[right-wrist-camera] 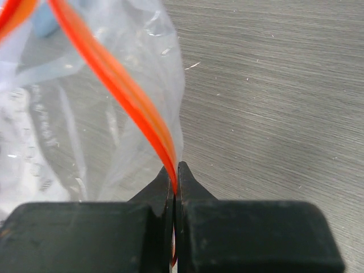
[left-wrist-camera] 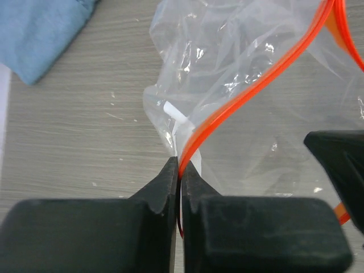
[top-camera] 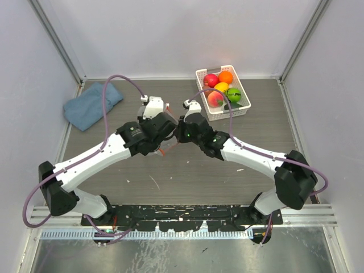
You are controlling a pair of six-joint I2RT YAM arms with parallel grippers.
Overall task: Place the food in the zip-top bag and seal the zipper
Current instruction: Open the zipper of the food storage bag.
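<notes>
My left claw point(left-wrist-camera: 180, 170) and right claw point(right-wrist-camera: 175, 170) each clench the zipper point(left-wrist-camera: 250, 94) of the zip-top bag point(left-wrist-camera: 227, 51) at mid bench point(top-camera: 170, 182), the food point(top-camera: 220, 86) sits apart in the basket point(top-camera: 232, 114), so I judge I am opening the mouth and must next spread it wider.

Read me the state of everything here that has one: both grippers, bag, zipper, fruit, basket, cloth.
left gripper, shut on zipper
right gripper, shut on zipper
zipper, looks unsealed, strips apart mid-length
bag, crumpled, no fruit seen inside
fruit, piled in basket
basket, upright, holding fruit
cloth, crumpled, untouched
</notes>
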